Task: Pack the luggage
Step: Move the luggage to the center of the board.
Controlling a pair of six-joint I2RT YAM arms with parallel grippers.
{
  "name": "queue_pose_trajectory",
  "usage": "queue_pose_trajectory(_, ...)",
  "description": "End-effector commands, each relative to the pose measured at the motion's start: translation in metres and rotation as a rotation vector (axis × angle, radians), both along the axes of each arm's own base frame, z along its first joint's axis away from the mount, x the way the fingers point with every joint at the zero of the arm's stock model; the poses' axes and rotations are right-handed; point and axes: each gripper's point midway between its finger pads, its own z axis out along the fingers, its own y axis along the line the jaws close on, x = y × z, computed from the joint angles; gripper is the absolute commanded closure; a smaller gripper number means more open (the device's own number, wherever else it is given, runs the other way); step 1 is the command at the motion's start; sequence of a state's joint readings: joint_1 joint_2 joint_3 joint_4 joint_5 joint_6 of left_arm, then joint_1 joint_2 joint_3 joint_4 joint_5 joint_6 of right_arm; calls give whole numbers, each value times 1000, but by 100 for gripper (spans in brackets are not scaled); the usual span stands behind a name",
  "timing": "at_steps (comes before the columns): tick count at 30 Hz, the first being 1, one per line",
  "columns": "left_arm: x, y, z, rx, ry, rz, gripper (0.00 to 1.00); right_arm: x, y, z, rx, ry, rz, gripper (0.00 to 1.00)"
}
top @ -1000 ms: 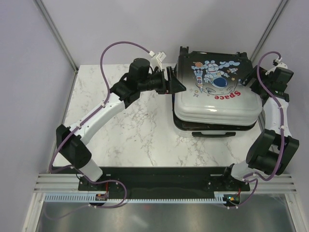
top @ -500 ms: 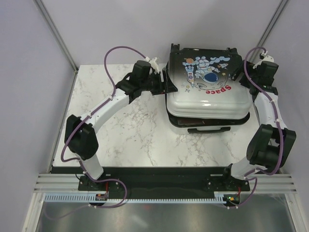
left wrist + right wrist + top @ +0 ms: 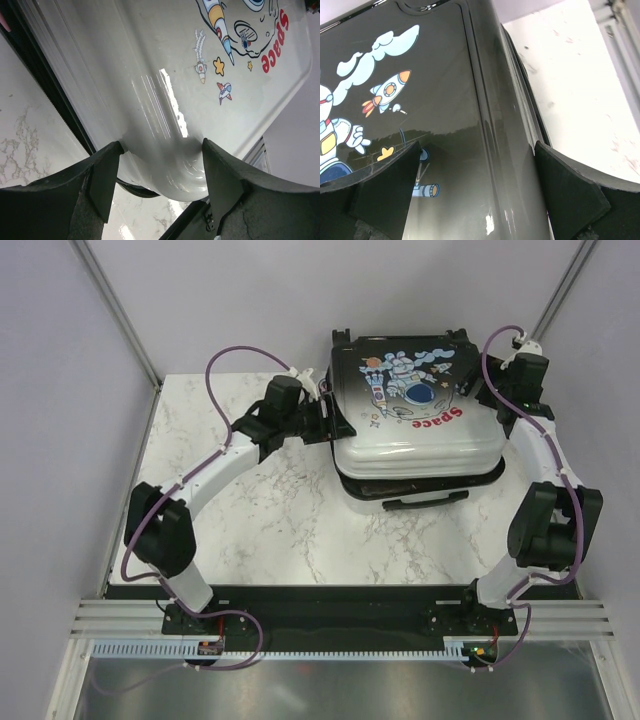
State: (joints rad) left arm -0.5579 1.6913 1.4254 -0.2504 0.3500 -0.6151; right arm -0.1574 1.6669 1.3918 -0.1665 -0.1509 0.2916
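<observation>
The black-to-white, astronaut-print hard-shell luggage (image 3: 415, 440) sits at one o'clock on the white marble table (image 3: 250, 510), lid (image 3: 150, 75) ajar. The left gripper (image 3: 161, 150) straddles its nine-o'clock rim, pinching or not I cannot tell; the right gripper (image 3: 477, 150) at three o'clock gapes, released. Uneven pressure could skew the glossy lid off its base
</observation>
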Motion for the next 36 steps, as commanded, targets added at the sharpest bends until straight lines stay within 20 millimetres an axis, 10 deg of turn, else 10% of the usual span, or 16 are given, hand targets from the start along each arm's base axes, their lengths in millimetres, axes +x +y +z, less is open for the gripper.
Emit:
queue_pose_trajectory(1,-40,-12,-28,22,116,-107,28,-65,192,-85,303,382,511,2)
queue_pose_trajectory(6,-45,-6,-17,14,99,-82,28,-64,212,-82,291,377,551,2)
queue_pose_trajectory(13,-50,2,8,-1,54,-65,28,-57,190,-34,200,280,479,2)
queue_pose_trajectory(21,-41,15,38,-44,13,-13,28,-54,44,45,256,95,161,2)
queue_pose_trajectory(28,-27,25,63,-61,-41,18,28,-89,-17,27,262,117,0,2)
queue_pose_trajectory(36,-14,32,94,-15,-136,47,28,-104,-50,-47,369,199,-50,2)
